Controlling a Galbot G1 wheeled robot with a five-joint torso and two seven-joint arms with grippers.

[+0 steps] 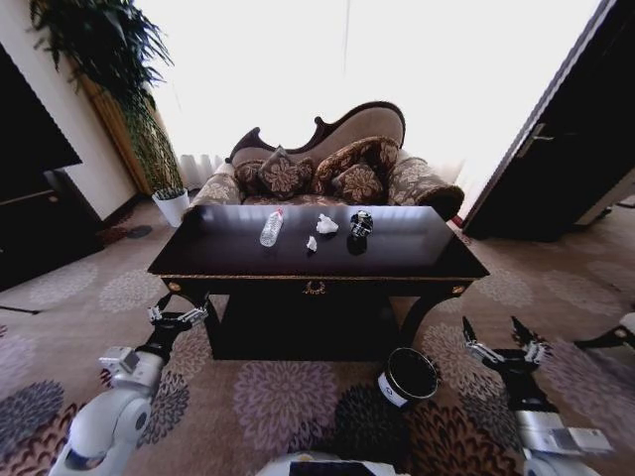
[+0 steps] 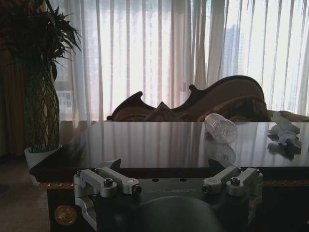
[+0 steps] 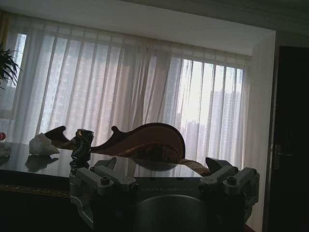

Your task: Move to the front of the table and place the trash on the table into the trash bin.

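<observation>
Left gripper (image 1: 179,315), its grey metal fingers spread wide and holding nothing, hangs low in front of the large dark wood table (image 1: 397,260) with the glossy black top, just before the table's left front corner. On that top, near the middle and toward the back edge, the trash lies in a loose row: a clear plastic bottle (image 1: 272,228) on its side, then a small crumpled white paper scrap (image 1: 312,243), a larger white paper wad (image 1: 326,225) and a dark crushed black-and-white object (image 1: 361,223). Below the table's front right, on the patterned carpet, the small black cylindrical trash bin (image 1: 408,377) stands upright. Beyond the bin, off the table's right front corner, the right gripper (image 1: 502,344) is also spread wide and empty.
</observation>
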